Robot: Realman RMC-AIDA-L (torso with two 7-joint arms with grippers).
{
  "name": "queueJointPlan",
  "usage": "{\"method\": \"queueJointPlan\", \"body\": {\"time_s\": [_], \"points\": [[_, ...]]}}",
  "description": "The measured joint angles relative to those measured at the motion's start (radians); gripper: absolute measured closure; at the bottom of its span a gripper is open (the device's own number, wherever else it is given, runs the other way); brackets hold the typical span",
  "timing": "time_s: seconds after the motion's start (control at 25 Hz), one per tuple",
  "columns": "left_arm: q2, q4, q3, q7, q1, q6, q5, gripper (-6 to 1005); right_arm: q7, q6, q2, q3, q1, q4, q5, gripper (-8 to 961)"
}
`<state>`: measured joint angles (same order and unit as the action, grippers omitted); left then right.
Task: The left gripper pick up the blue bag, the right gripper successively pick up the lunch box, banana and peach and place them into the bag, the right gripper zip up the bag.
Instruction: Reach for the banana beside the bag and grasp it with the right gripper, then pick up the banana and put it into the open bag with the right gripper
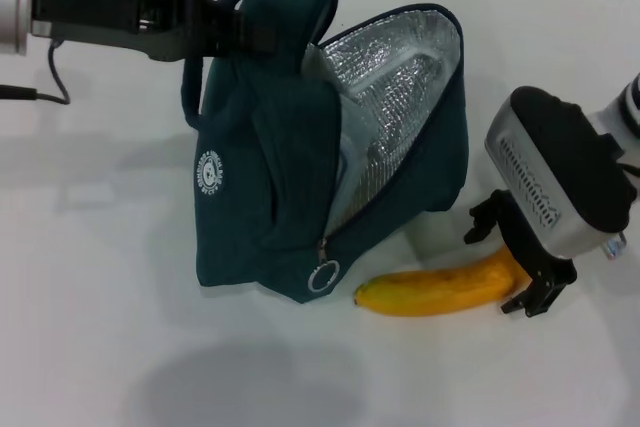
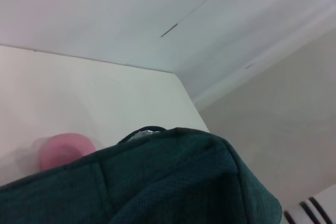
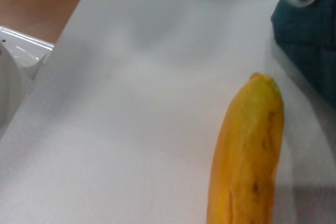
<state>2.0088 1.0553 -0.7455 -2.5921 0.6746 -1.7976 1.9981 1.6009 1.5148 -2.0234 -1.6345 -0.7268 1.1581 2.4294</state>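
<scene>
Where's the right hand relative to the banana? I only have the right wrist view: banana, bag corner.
Observer: In the head view the right hand is open and straddles the banana's end farthest from the bag.
Operator: Bag open?
Observer: Yes. It's unzipped with the foil lining showing, and the left hand grips a handle, holding it upright.
Operator: Peach?
Observer: The left wrist view shows the peach beyond the bag, outside it.
</scene>
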Motion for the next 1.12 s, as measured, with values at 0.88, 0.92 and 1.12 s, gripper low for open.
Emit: {"method": "queueJointPlan", "body": {"time_s": [0.88, 0.92, 1.12], "points": [[-0.008, 0.0, 0.004, 0.007, 0.0, 0.0, 0.0, 964, 0.011, 0.108, 0.001, 0.04, -0.057, -0.032, -0.057, 447], [-0.008, 0.0, 0.004, 0.008, -0.001, 0.0, 0.0, 964, 0.011, 0.187, 0.002, 0.087, -0.054, 0.002, -0.088, 465], [-0.009, 0.0, 0.005, 0.014, -0.001, 0.0, 0.0, 964, 0.013, 0.382, 0.004, 0.194, -0.057, 0.045, -0.191, 518]]}}
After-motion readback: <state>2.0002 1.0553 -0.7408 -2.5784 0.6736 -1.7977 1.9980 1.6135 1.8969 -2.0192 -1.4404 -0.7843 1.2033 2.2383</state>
